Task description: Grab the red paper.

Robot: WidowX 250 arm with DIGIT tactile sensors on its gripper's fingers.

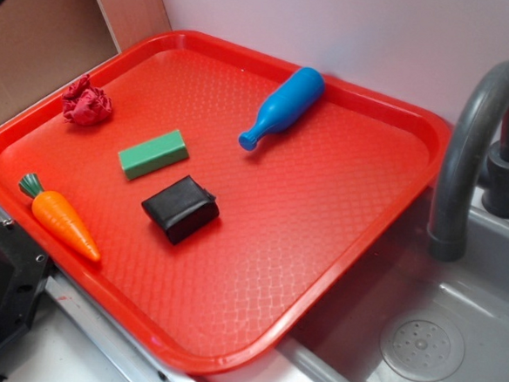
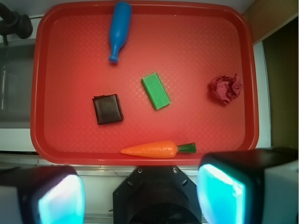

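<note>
- red paper [image 2: 225, 88] lies free at the right of the tray [image 2: 140, 18], not grabbed yet.
- hand [image 2: 140, 193] is wide, holding nothing, high above.

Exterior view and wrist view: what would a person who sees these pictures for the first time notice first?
The big red tray fills both views and lies partly over a grey sink. On it, a blue bottle lies on its side near the back wall, and an orange carrot lies along the front rim. The red paper, a dark crumpled wad, sits alone near one corner, and the gripper is wide open above the tray's front edge.
</note>
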